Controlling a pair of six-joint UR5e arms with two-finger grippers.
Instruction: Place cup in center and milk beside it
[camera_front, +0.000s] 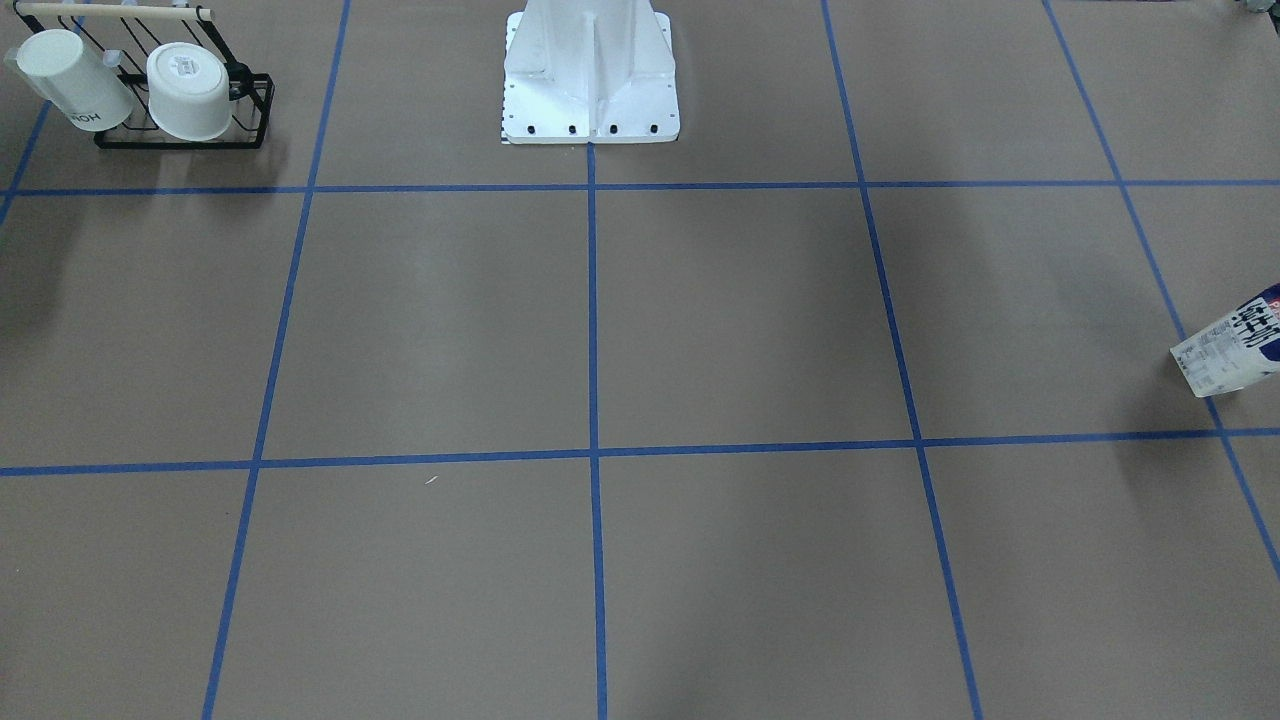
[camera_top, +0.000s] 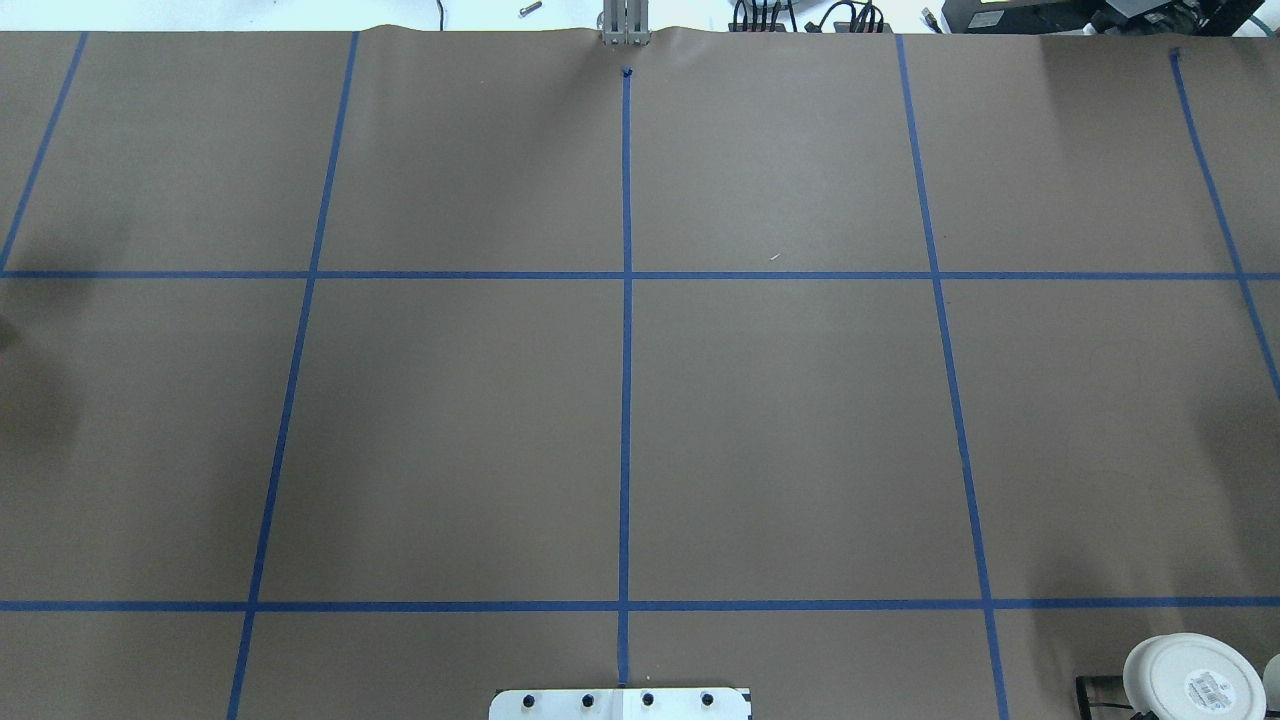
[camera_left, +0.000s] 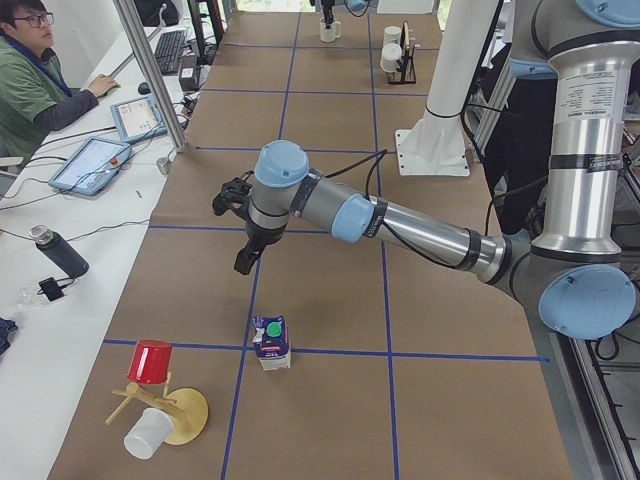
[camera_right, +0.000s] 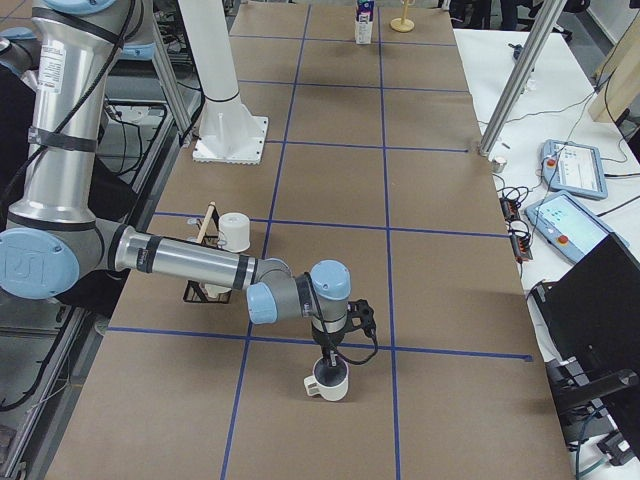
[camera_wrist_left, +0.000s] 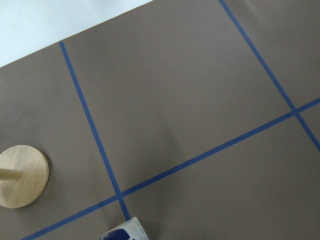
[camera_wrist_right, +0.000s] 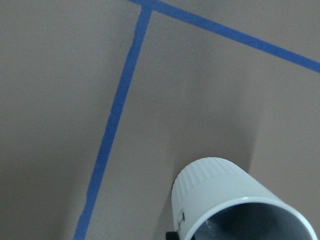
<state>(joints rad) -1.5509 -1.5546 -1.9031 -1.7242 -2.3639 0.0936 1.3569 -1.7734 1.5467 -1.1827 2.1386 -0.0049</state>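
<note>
The cup (camera_right: 328, 381), a small white-grey mug with a dark inside, stands upright near the table's right end. It fills the bottom of the right wrist view (camera_wrist_right: 235, 200). My right gripper (camera_right: 331, 364) is shut on its rim, gripping it. The milk (camera_left: 271, 343), with its green cap, stands near the left end and also shows in the front view (camera_front: 1235, 345) and the left wrist view (camera_wrist_left: 122, 234). My left gripper (camera_left: 244, 264) hovers above and behind it; its state cannot be told. The center (camera_top: 625, 440) holds nothing.
A black rack (camera_front: 185, 135) holds two other white cups at the robot's right, one with a labelled base (camera_top: 1190, 680). A wooden stand (camera_left: 185, 415) with a red cup stands by the milk. The robot's base (camera_front: 590, 80) is at mid-table. An operator (camera_left: 30, 70) sits alongside.
</note>
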